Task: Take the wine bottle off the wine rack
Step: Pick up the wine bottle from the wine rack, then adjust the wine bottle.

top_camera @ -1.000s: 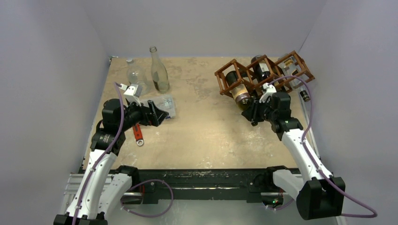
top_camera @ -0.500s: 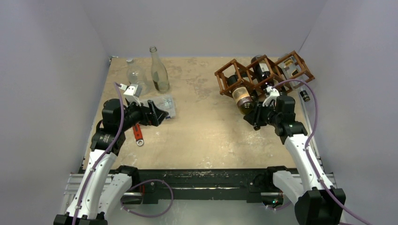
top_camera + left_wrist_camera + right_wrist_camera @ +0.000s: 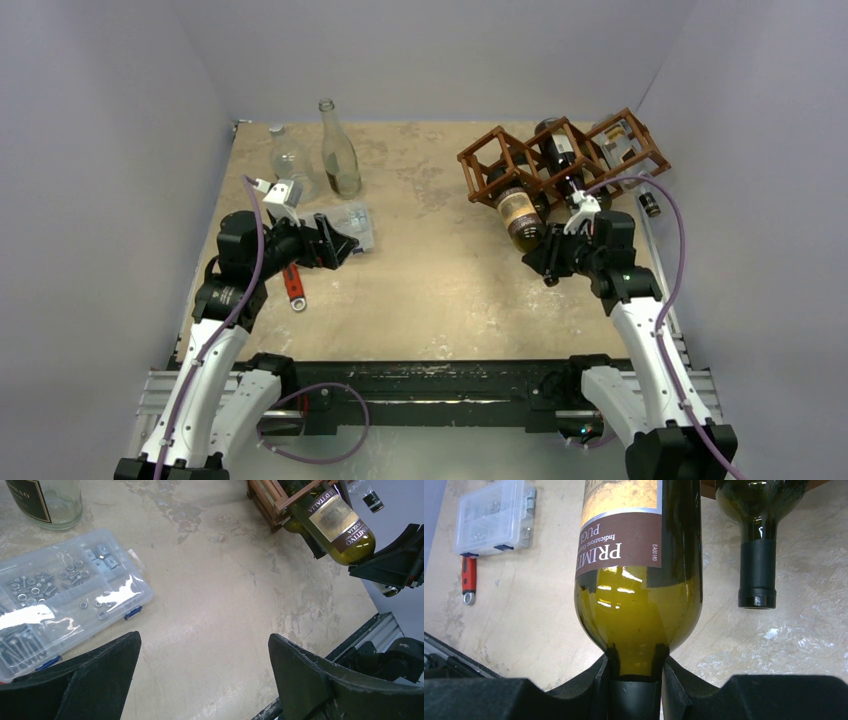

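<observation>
The reddish-brown wine rack [image 3: 500, 150] stands at the back right of the table, its corner showing in the left wrist view [image 3: 270, 500]. A green wine bottle [image 3: 520, 213] with a tan and brown label sticks partly out of the rack's left cell, neck toward me; it also shows in the right wrist view [image 3: 639, 570] and the left wrist view [image 3: 340, 527]. My right gripper [image 3: 545, 258] is shut on its neck, fingers [image 3: 599, 680] either side. A second dark bottle [image 3: 756, 545] lies in the middle cell. My left gripper [image 3: 335, 243] is open and empty, pads [image 3: 100, 675] wide apart.
A clear plastic compartment box [image 3: 60, 595] of screws lies by my left gripper. Two clear empty bottles [image 3: 338, 152] stand at the back left. A red-handled wrench [image 3: 293, 285] lies at the left. The dark cap of a clear bottle sticks out of the rack's right cell.
My right gripper has pulled back toward the near edge with the bottle's neck in it, drawing the bottle further out of the rack's left cell. The left arm has not moved.
</observation>
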